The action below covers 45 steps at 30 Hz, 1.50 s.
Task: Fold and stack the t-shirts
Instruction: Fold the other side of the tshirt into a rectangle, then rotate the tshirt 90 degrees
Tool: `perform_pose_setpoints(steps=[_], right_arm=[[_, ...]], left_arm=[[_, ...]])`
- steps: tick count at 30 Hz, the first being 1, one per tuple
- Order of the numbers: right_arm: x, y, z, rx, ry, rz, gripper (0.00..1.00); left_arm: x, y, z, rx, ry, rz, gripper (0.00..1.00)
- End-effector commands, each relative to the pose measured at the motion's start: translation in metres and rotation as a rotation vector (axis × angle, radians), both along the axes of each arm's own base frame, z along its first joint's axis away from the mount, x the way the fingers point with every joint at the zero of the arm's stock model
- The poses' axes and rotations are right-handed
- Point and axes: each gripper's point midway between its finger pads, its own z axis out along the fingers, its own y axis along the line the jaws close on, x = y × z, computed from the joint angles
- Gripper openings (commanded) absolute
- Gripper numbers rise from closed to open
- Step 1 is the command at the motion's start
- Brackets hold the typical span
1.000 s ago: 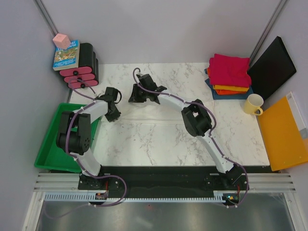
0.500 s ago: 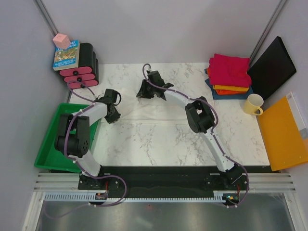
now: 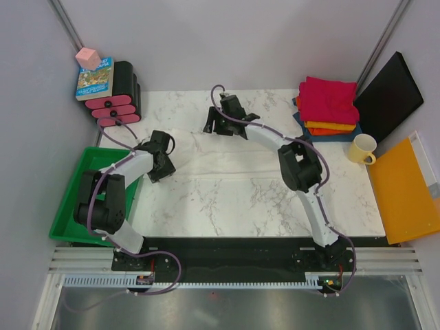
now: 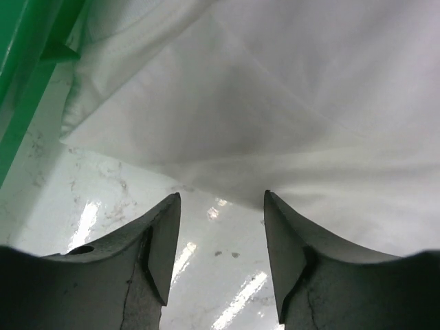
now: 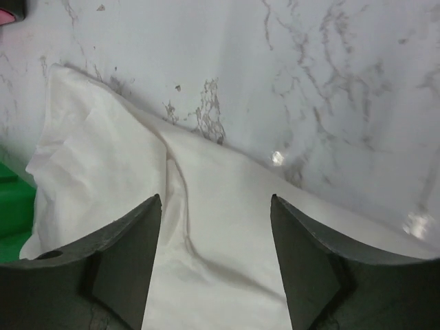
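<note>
Marble counter [image 3: 275, 206] carries several things. The biggest thing on it is the off-white shirt [image 4: 289, 103], loose and creased. Its near edge lies just ahead of the left fingers [image 4: 155, 247], and its far part lies beneath the right fingers [image 5: 124, 261]. Well off to the right of both pairs sits the stack of folded shirts [image 3: 328, 103], magenta on top of orange and dark blue. A green bin [image 4: 27, 75] shows to the left of the left fingers.

The left fingers stand moderately apart with only bare counter between them. The right fingers are spread wider, the cloth lying flat under their gap, and they grip nothing.

As I judge it, folding the white shirt is the step in hand, and it is only partway done. Next, each pair of fingers would need to drop onto an edge or corner and pinch a single layer cleanly. Both would then carry it across together so the cloth lands flat.
</note>
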Motion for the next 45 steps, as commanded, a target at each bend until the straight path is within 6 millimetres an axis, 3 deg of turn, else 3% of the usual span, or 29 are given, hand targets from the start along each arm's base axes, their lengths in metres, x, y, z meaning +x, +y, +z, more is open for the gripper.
perform_pose_setpoints(steps=[1,2,4,6,7,8,10,11,14,16,17,18,22,28,31,34,38,40,45], right_arm=[[-0.002,-0.066,0.118,-0.109,-0.23,-0.131,0.74],[-0.001,-0.089,0.118,-0.172,-0.249,-0.189,0.74],[-0.017,-0.125,0.109,-0.264,-0.228,-0.249,0.71],[-0.028,-0.168,0.091,-0.344,-0.189,-0.323,0.61],[-0.032,-0.181,0.082,-0.365,-0.167,-0.346,0.39],[-0.033,-0.203,0.077,-0.389,-0.152,-0.407,0.28],[-0.045,-0.221,0.059,-0.423,-0.114,-0.426,0.02],[-0.045,-0.227,0.054,-0.432,-0.104,-0.437,0.0],[-0.042,-0.227,0.042,-0.447,-0.095,-0.434,0.0],[-0.028,-0.225,0.036,-0.465,-0.091,-0.442,0.0],[-0.026,-0.227,0.021,-0.497,-0.058,-0.441,0.0],[-0.016,-0.226,0.029,-0.491,-0.076,-0.454,0.0],[-0.002,-0.228,0.012,-0.502,-0.041,-0.467,0.0],[-0.002,-0.248,-0.033,-0.518,0.063,-0.498,0.0],[-0.015,-0.258,-0.05,-0.541,0.11,-0.502,0.0],[-0.043,-0.265,-0.061,-0.556,0.176,-0.503,0.0],[-0.1,-0.273,-0.07,-0.553,0.269,-0.478,0.0],[-0.116,-0.275,-0.071,-0.56,0.286,-0.464,0.0],[-0.164,-0.278,-0.07,-0.545,0.337,-0.419,0.0]], left_arm=[[0.015,-0.015,0.054,-0.019,-0.152,-0.078,0.62],[0.018,-0.019,0.061,-0.025,-0.172,-0.093,0.65],[0.027,-0.025,0.075,-0.049,-0.211,-0.105,0.67],[0.034,-0.029,0.082,-0.065,-0.227,-0.117,0.66],[0.035,-0.031,0.08,-0.071,-0.219,-0.122,0.62],[0.035,-0.034,0.075,-0.08,-0.204,-0.128,0.56],[0.03,-0.041,0.063,-0.102,-0.167,-0.139,0.51],[0.026,-0.046,0.055,-0.107,-0.143,-0.144,0.49],[0.013,-0.057,0.035,-0.096,-0.094,-0.169,0.45],[0.005,-0.059,0.024,-0.084,-0.06,-0.174,0.42],[0.0,-0.064,0.022,-0.088,-0.052,-0.186,0.37],[-0.007,-0.065,0.019,-0.093,-0.042,-0.192,0.34],[-0.026,-0.074,0.014,-0.1,-0.016,-0.22,0.12],[-0.049,-0.071,-0.006,-0.102,0.077,-0.214,0.07],[-0.052,-0.069,-0.018,-0.086,0.135,-0.22,0.07],[-0.046,-0.066,-0.028,-0.042,0.193,-0.218,0.07],[-0.023,-0.072,-0.034,-0.069,0.211,-0.193,0.07],[-0.017,-0.073,-0.043,-0.078,0.235,-0.183,0.07],[0.021,-0.077,-0.038,-0.092,0.213,-0.175,0.08]])
